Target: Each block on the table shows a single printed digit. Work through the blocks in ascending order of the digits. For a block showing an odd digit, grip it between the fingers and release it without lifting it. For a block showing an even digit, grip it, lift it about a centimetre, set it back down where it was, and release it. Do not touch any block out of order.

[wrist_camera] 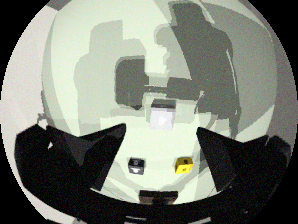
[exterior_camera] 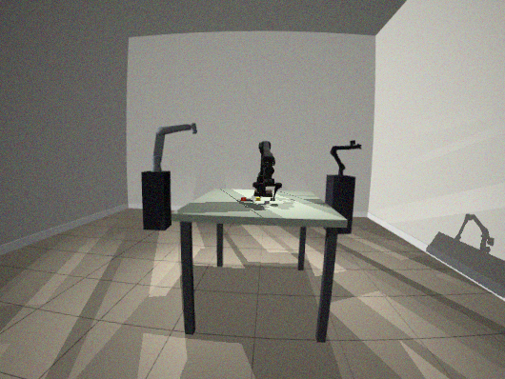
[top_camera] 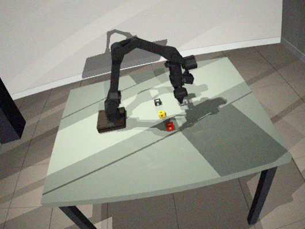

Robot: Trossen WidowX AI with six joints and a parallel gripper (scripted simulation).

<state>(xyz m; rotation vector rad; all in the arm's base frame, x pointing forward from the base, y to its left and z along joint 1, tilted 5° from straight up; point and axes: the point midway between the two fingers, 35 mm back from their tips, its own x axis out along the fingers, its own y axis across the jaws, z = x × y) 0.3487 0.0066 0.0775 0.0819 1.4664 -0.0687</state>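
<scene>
A whitish block [top_camera: 183, 103] [wrist_camera: 163, 118] stands on the table under my gripper [top_camera: 181, 101] [wrist_camera: 163, 129]. The gripper is open, with a wide gap between each finger and that block in the wrist view. A black block [top_camera: 157, 102] [wrist_camera: 136, 166] and a yellow block [top_camera: 161, 114] [exterior_camera: 257, 198] [wrist_camera: 184, 165] stand nearer the arm's base. A red block [top_camera: 170, 126] [exterior_camera: 243, 199] stands beyond the yellow one and is not visible in the wrist view. Marks show on the blocks, but I cannot read the digits.
The arm's brown base [top_camera: 111, 122] [wrist_camera: 158, 196] stands on the pale green table [top_camera: 121, 172] [exterior_camera: 257, 220]. Dark shadows of the arm fall across the tabletop. Two other arms stand on dark pedestals [exterior_camera: 156, 200] [exterior_camera: 339, 200] beyond the table.
</scene>
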